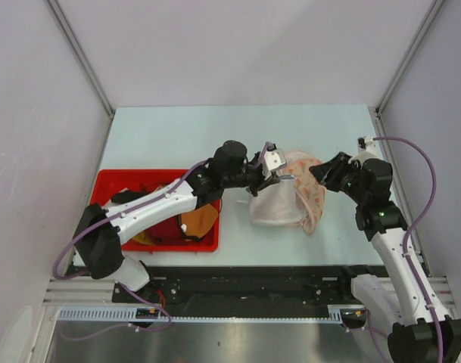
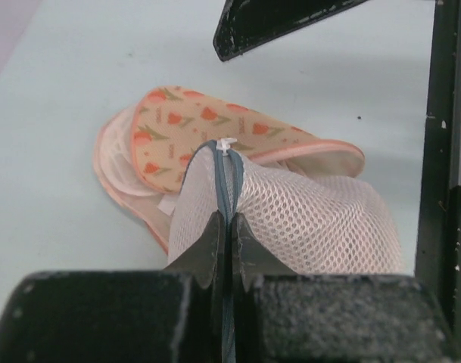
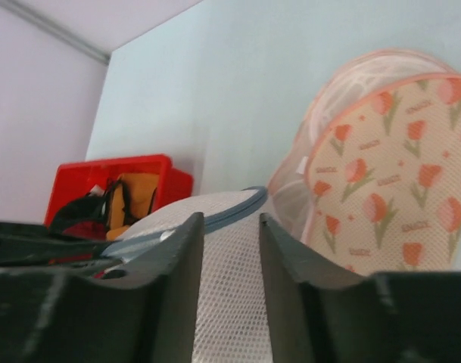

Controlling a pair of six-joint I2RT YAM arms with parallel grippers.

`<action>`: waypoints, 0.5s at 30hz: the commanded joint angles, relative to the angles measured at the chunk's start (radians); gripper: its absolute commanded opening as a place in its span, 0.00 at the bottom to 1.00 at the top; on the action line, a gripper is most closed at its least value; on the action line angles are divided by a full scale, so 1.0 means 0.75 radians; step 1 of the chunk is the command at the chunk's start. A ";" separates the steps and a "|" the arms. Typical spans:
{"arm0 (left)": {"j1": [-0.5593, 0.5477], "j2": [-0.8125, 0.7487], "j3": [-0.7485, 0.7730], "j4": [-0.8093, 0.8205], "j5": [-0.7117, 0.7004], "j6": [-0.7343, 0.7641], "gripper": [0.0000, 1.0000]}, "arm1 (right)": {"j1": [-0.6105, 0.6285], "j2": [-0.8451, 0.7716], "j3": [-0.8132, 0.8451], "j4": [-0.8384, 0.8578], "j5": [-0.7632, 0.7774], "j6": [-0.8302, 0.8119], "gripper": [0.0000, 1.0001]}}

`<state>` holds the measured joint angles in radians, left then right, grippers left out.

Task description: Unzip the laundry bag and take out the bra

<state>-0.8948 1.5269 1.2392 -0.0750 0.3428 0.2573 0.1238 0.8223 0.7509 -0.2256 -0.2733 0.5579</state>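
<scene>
One round mesh bag noted at table centre, one red bin (image 1: 109, 180) at far left. Bin holding loose garments in orange, maroon and black, with the left arm (image 1: 154, 208) passing over its right end.

Left gripper (image 1: 278, 178) found clamped tight on the laundry bag (image 1: 274, 208), pinching the grey-blue zip band (image 2: 224, 181) at the bag's upper edge. White zip pull (image 2: 228, 143) seen just past the fingertips, at the crest of the band.

Laundry bag located mid-table between the two grippers, resting on the table (image 1: 177, 136) with its zip edge lifted toward the far side and its mesh body sagging toward the near edge — long axis roughly near-to-far. Contents not made out through the mesh.

Pinkish panel (image 1: 312, 189) with peach tulip-print fabric forming the laundry bag's right and far side, crowding the approach from the right.

Right gripper (image 1: 321, 172) poised just beside that patterned panel, fingers (image 3: 177, 280) narrowly parted, white mesh showing in the gap — whether within the gap or beyond it, not determinable.
</scene>
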 commanded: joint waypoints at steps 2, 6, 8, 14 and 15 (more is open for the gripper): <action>0.005 -0.113 -0.130 0.259 0.021 0.211 0.00 | -0.046 0.036 0.079 0.002 -0.399 -0.048 0.44; 0.027 -0.183 -0.243 0.415 0.131 0.372 0.00 | -0.104 0.123 0.081 0.049 -0.711 -0.008 0.47; 0.062 -0.197 -0.259 0.441 0.187 0.410 0.00 | -0.104 0.141 0.083 0.088 -0.823 0.005 0.52; 0.099 -0.193 -0.255 0.419 0.283 0.457 0.01 | -0.075 0.260 0.083 0.105 -0.898 0.040 0.57; 0.099 -0.193 -0.257 0.417 0.289 0.459 0.00 | -0.051 0.272 0.083 0.105 -0.889 0.035 0.57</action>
<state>-0.8253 1.4361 1.0389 0.1547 0.4744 0.5163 0.0566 0.9924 0.7795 -0.1852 -0.8555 0.5716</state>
